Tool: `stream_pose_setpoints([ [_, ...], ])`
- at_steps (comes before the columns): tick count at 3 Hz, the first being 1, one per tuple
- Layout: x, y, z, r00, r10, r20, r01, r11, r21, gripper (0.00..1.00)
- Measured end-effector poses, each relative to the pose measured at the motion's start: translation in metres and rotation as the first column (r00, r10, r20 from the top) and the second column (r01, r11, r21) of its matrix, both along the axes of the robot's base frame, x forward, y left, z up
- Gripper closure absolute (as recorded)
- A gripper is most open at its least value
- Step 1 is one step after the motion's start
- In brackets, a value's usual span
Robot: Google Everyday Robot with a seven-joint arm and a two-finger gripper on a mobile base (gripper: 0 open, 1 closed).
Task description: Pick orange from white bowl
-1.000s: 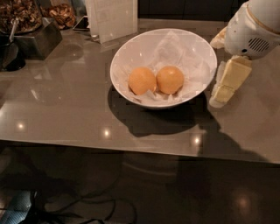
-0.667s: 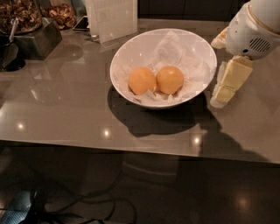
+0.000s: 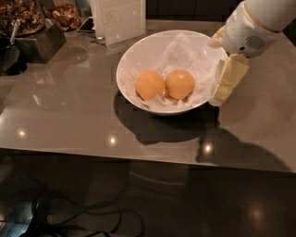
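Observation:
The white bowl [image 3: 134,58], lined with crumpled white paper, stands on the grey table. Two oranges lie side by side in it. The rounder, deeper orange [image 3: 180,84] is on the right. The paler, more oval one [image 3: 150,85] is on the left. My gripper [image 3: 217,69] hangs at the bowl's right rim, just right of the orange and apart from it. It is open and empty; one cream finger [image 3: 227,78] points down outside the rim.
A white upright card [image 3: 118,18] stands behind the bowl. A dark metal box [image 3: 39,41] and dishes of brown food [image 3: 64,14] are at the back left. The table's front edge [image 3: 138,157] runs across below the bowl.
My gripper has moved a little left, closer to the bowl's right rim. The bowl and both oranges have not moved.

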State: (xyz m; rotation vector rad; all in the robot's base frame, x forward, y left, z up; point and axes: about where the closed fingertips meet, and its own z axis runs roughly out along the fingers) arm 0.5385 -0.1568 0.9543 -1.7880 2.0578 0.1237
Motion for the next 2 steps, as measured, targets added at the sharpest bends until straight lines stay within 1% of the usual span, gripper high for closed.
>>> stream_pose_setpoints([
  [1,0.0183,0.0168,-0.0036,0.9984,0.055,-0.015,-0.054,0.998,0.016,0.0],
  [2,0.0199,0.018,-0.003,0.9984,0.056,-0.012,-0.056,0.998,0.018,0.0],
])
